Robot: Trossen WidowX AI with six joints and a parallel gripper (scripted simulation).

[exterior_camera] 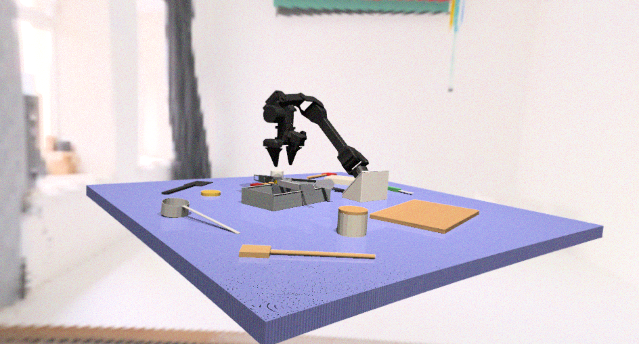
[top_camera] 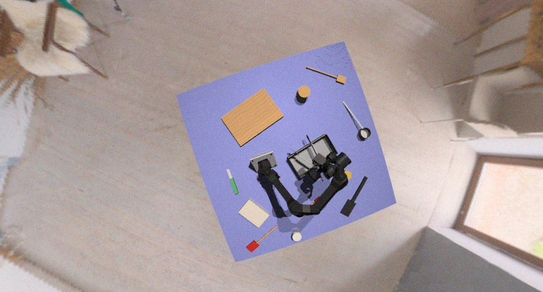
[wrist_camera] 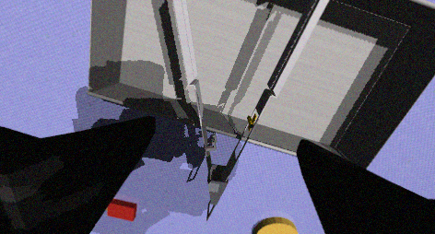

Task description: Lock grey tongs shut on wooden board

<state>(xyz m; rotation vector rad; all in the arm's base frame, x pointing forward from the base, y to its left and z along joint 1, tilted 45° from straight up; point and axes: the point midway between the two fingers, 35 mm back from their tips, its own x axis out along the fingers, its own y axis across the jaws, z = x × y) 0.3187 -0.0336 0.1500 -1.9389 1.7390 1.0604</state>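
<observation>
1. Board (top_camera: 251, 117) (exterior_camera: 425, 215): tongs laid down unlocked could have sprung open.
2. Tongs (top_camera: 311, 145) (exterior_camera: 295, 186) (wrist_camera: 185, 40): lying open across the tin (top_camera: 332, 143) (exterior_camera: 257, 198) (wrist_camera: 106, 35), they could have snagged its rim.
3. Gripper (top_camera: 321, 169) (exterior_camera: 283, 164) (wrist_camera: 226, 134): spread, empty, above the hinge end; off-centre closing could have twisted them, tips-down squeezing left them unlocked.

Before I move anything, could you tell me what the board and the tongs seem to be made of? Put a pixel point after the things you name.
The board (top_camera: 252, 117) (exterior_camera: 425, 215) looks like smooth, matte wood: tan with fine grain lines. The tongs (wrist_camera: 188, 49) are probably metal, given their thin, pale grey arms, though grey plastic isn't ruled out.
</observation>
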